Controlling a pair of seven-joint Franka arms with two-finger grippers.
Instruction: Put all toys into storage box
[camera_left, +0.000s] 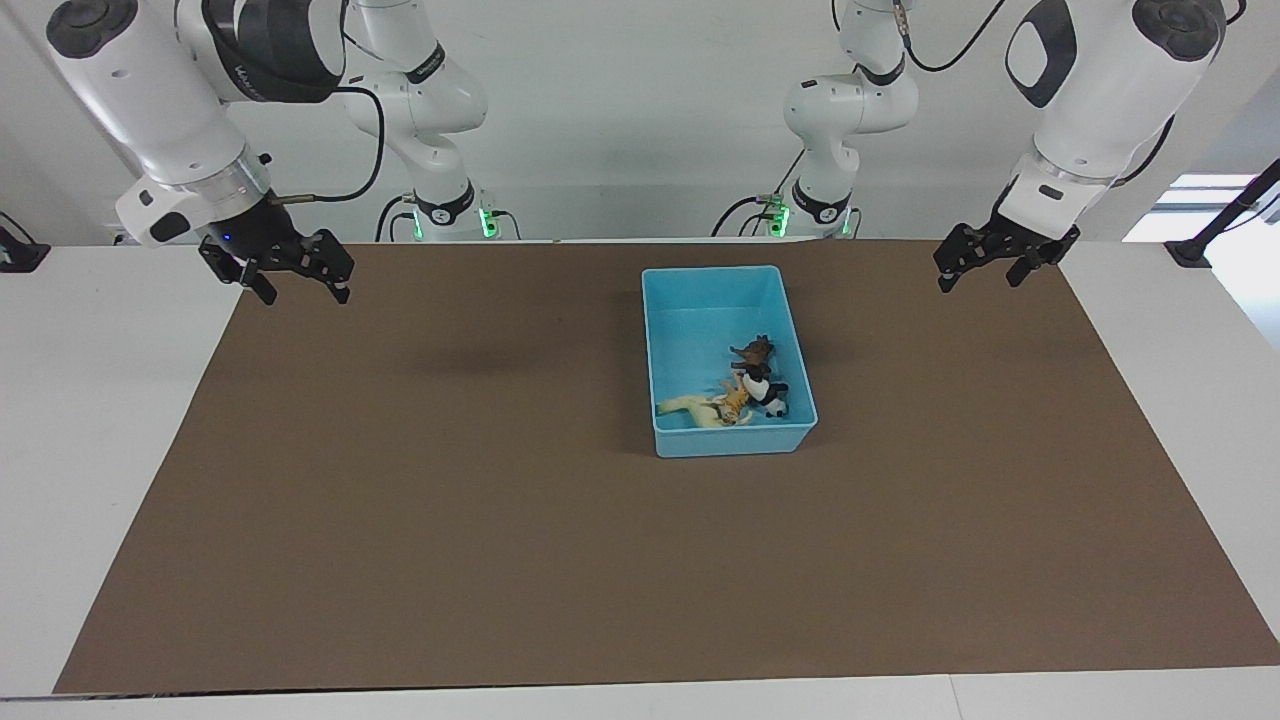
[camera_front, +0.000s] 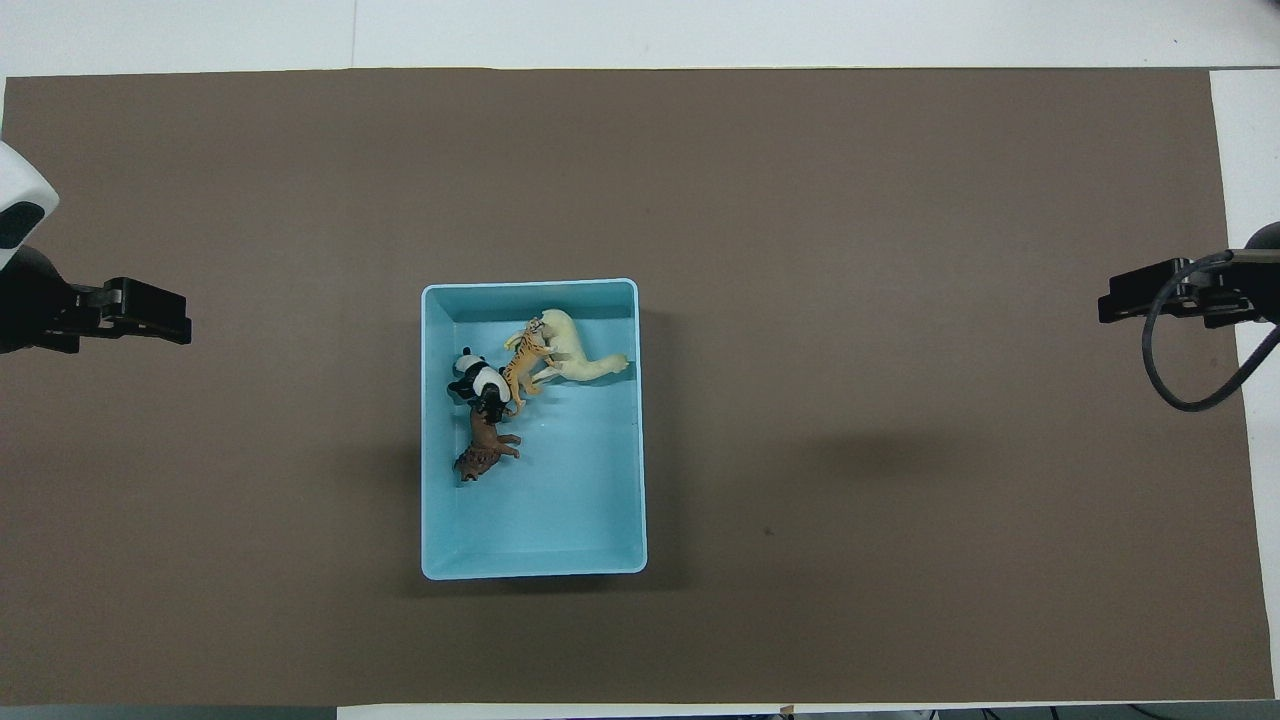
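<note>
Storage box (camera_left: 716, 281) sits on the mat (camera_left: 400, 500), toward the left arm's end. All four toys in it, clustered in the half farther from the robots: polar bear farthest, tiger (camera_front: 525, 362) touching it, panda (camera_front: 476, 378) beside the tiger, brown animal (camera_front: 485, 445) nearest the robots.

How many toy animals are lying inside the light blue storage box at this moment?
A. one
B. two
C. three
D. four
D: the storage box holds the cream-white polar bear, the orange tiger, the panda and the brown animal, and no toy lies on the brown mat outside it.
</note>
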